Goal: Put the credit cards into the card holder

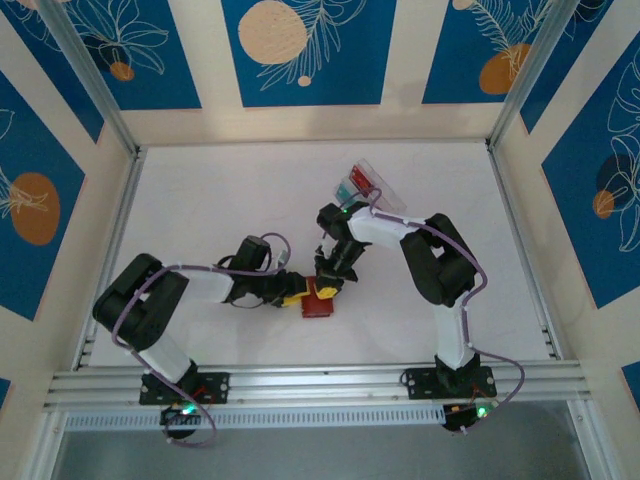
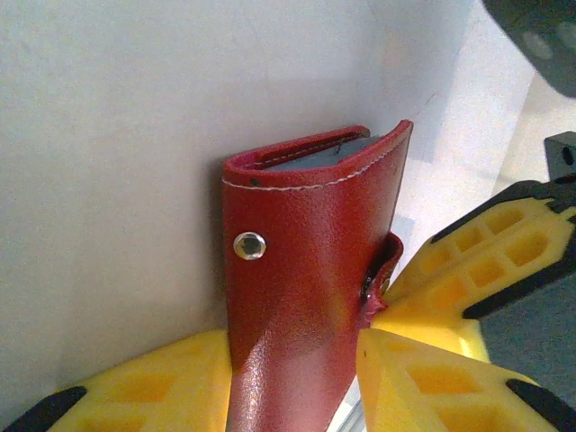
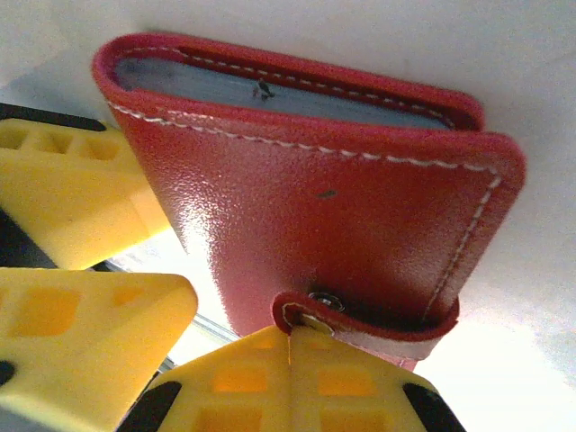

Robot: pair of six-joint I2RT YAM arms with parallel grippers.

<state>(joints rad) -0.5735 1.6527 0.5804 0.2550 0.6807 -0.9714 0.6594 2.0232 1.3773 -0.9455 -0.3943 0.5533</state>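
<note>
The card holder sat near the middle of the white worktop, towards the near edge, with both arms meeting at it. It was folded over, red grain outward, with white stitching along its edges.

The left gripper came in from the left. In the left wrist view its jaws were part-way closed on the card holder, one yellow finger on each side of the cover. A metal snap stud showed on the face turned towards that camera.

The right gripper reached down from the far side. In its own wrist view the right gripper had its jaws fully closed, with the yellow tips together against the end of the closing tab. Whether a sliver of the tab lay between them could not be told.

Between the covers ran a grey-blue layer (a card or a pocket, it could not be told which).

Well apart from the card holder, towards the far right, a clear plastic box rested on the worktop. The credit cards in it showed red and teal.
</note>
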